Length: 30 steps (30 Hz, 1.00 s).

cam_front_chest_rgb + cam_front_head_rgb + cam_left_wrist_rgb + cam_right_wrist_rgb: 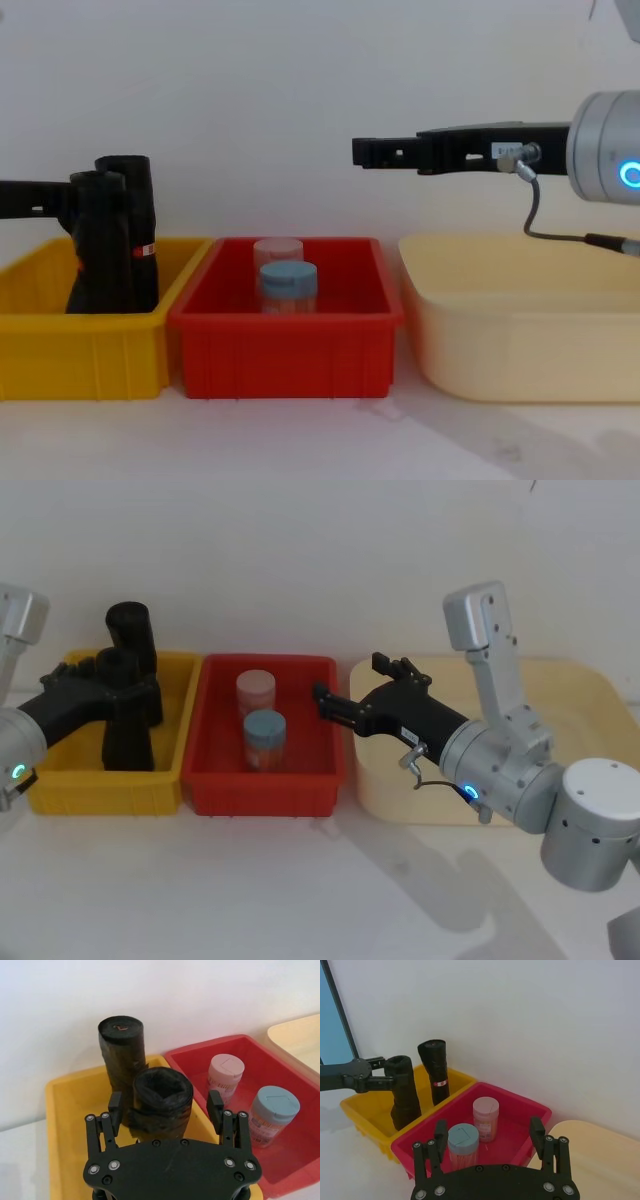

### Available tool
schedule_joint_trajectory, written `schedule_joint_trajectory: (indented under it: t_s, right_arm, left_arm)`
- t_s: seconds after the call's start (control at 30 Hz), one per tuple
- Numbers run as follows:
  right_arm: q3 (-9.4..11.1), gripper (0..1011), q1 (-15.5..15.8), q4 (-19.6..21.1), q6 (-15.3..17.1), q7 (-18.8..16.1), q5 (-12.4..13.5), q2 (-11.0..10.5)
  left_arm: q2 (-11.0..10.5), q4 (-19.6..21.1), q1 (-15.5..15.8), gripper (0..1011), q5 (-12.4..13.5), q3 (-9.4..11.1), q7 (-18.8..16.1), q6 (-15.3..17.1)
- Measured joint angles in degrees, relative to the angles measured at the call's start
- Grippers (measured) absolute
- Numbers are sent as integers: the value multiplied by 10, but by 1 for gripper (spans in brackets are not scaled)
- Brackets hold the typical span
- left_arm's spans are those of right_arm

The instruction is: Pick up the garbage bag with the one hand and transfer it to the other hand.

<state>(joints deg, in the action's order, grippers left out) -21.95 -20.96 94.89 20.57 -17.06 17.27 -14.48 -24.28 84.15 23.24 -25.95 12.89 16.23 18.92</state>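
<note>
White wall (300, 560) behind, white desk (300, 880) below. I see the garbage bag (128, 735) standing in the yellow bin (100, 792), leaning a little, with a labelled black roll (130, 630) just behind it. My left gripper (165, 1101) brackets the bag near its top, its fingers (116, 1105) spread with a sliver of gap on each side, not clamped. My right gripper (488, 1127) hovers high over the right end of the red bin (265, 792), fingers released and empty. Two lidded jars (265, 738) stand in that bin.
</note>
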Motion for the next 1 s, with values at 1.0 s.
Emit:
schedule_joint_trajectory:
  t_s: [1.0]
  right_arm:
    - [-35,1002,-38,-63,-27,-86,38,-8]
  left_arm:
    - [15,-35,37,1001,17,29,2,-7]
